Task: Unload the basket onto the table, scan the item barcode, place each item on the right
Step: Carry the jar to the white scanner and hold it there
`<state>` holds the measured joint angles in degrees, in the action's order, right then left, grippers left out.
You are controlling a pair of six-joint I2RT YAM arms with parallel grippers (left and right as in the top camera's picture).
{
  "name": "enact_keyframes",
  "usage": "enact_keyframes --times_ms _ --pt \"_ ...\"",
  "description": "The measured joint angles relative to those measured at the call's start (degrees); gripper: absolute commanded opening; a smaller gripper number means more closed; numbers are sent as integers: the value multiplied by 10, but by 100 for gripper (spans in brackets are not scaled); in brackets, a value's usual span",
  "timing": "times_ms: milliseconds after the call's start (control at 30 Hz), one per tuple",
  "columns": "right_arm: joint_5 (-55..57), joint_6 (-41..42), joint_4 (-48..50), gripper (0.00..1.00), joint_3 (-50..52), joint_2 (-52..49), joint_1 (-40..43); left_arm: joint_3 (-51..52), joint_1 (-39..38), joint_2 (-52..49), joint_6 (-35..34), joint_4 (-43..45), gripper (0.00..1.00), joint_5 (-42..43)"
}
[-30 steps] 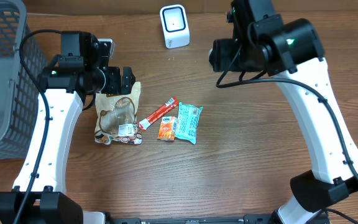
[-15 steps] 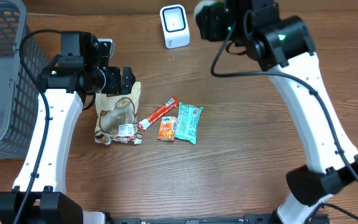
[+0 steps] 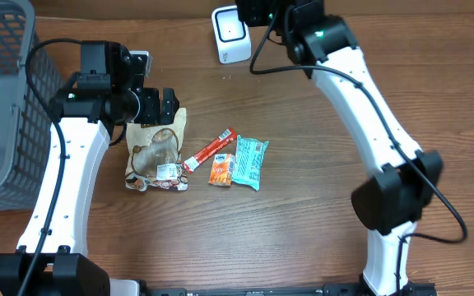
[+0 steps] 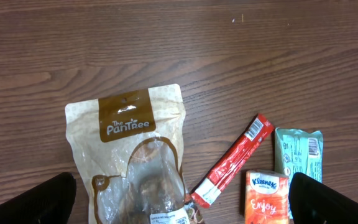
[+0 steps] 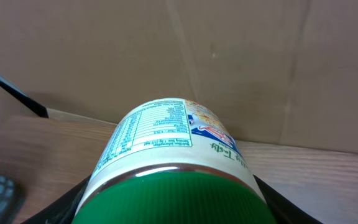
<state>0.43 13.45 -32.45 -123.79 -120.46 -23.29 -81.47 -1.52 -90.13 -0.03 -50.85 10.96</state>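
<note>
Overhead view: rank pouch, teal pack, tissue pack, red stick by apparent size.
1. Pouch, clearly largest.
2. Teal pack.
3. Tissue pack and red stick: too close to rank. The stick is longer but much thinner.

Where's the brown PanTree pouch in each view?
Overhead: brown PanTree pouch left of centre.
Left wrist: pouch lower left, bottom cut off by the frame.
Right wrist: not in it; a green-lidded jar fills the lower middle of the frame.
Shared landmark: red stick sachet, just right of the pouch in overhead and left wrist.
</note>
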Motion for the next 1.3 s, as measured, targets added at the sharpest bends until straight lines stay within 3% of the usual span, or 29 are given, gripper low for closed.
enact_keyframes --times_ms 633,967,1300 --pt "0 0 241 4 4 -171 0 0 0 0 0 0 100 0" --pt "0 0 337 8 4 -237 0 0 0 0 0 -1 100 0" --pt "0 22 361 6 4 -284 0 0 0 0 0 0 100 0"
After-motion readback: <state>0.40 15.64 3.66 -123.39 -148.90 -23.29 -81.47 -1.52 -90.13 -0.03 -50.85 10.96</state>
